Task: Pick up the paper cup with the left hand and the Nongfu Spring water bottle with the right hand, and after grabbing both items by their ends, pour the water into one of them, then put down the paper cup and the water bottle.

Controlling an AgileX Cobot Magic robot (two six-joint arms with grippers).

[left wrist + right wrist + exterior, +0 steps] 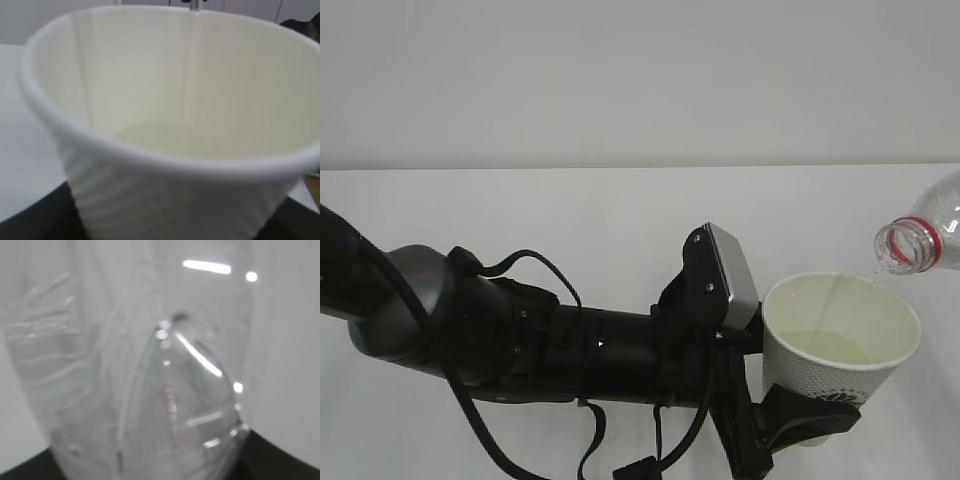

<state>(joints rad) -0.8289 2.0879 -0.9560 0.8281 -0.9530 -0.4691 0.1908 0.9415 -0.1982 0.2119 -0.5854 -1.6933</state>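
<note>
**Pour under way: cup held low, bottle tipped over its rim**

The left hand [800, 425] is clamped around the base of the cup [840, 350], its black fingers wrapping the narrow bottom end so the mouth stays clear for the pour. The cup leans toward the bottle in that grip, lifted at the right of the exterior view. The grey block [732, 278] on the wrist sits just beside the cup's left wall. Inside, a shallow pool of water [830, 347] covers the bottom, faintly yellowish against the white; the left wrist view shows it too, under a blurred rim.

The bottle [920, 238] enters from the right edge, tilted mouth-down with its red neck ring just above the cup's far rim. A thin thread of water seems to run from the mouth to the inner wall, though it is faint. Holding the bottle by its far end would let the neck tip freely, which is likely why it is held so.

The right hand is outside the exterior view. Its wrist view shows only the bottle's clear, ribbed body [150, 390], close and blurred, with dark edges in the lower corners; the fingers are not clearly seen, so the grip is judged from the bottle being aloft. The label, the bottle's rear and most of the cup's logo are cut off or hidden.
</note>
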